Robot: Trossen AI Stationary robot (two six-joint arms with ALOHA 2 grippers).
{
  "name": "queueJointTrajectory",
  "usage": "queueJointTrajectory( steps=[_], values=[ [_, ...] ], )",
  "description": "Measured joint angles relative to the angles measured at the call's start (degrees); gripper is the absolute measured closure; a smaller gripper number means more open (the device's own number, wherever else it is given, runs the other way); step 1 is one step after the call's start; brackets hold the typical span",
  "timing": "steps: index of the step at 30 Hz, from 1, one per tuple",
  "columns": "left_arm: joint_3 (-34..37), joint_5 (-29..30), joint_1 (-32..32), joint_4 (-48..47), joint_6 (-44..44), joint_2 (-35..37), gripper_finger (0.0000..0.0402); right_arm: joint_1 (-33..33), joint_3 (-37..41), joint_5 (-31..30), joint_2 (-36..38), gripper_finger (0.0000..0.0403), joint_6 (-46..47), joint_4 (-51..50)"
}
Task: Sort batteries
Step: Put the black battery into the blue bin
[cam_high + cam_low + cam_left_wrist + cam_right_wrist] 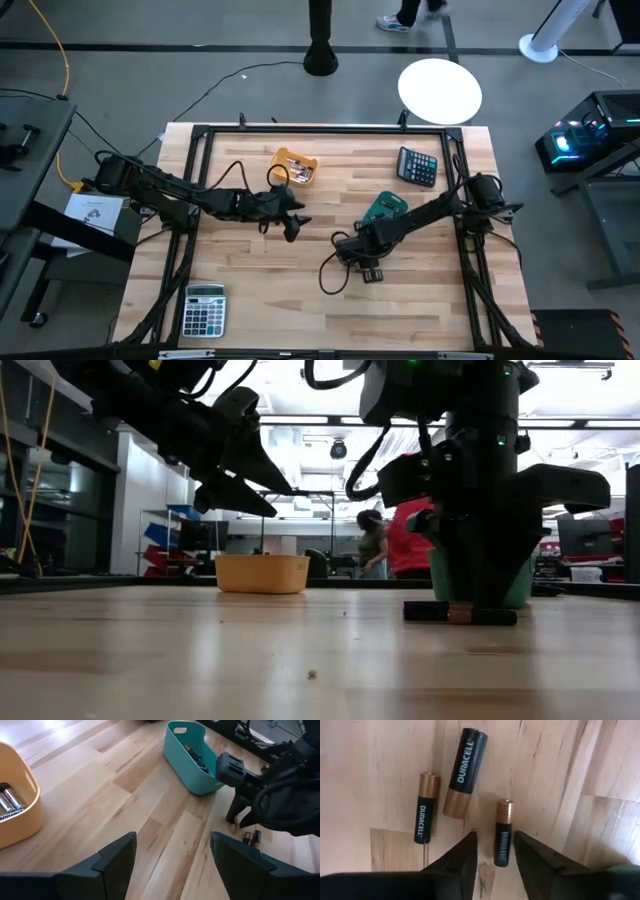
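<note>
Three black-and-copper batteries lie on the wood under my right gripper point(495, 847): a big one point(465, 772), a small one point(425, 807), and another small one point(503, 832). The open fingers point down and stand on either side of that last battery's black end without touching it. From table height the batteries point(460, 614) lie flat below the right gripper point(470, 600). My left gripper point(290, 222) hangs open above the table's middle, clear of everything point(240, 480). More batteries point(7, 800) lie in the yellow tray point(20, 820), and others in the teal tray point(192, 757).
The yellow tray point(297, 167) sits toward the far edge, and the teal tray point(385, 208) lies just beyond the right gripper. One calculator point(417, 165) is at the far right, another point(204, 310) at the near left. People move in the room behind the table point(385, 545).
</note>
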State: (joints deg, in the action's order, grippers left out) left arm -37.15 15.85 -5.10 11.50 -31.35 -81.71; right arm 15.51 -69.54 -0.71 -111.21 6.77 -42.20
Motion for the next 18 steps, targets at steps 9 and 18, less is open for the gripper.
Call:
queueJointTrajectory(
  steps=[9,18],
  values=[
    [0.00,0.33,0.15,1.38,1.73,0.00,0.0156,-1.55,-4.06,-4.32,3.54,0.0384,3.46,-4.15],
    [-0.79,0.27,0.22,8.41,12.95,-0.02,0.0156,-4.08,-5.26,-16.89,18.64,0.0386,17.20,-19.25]
  ],
)
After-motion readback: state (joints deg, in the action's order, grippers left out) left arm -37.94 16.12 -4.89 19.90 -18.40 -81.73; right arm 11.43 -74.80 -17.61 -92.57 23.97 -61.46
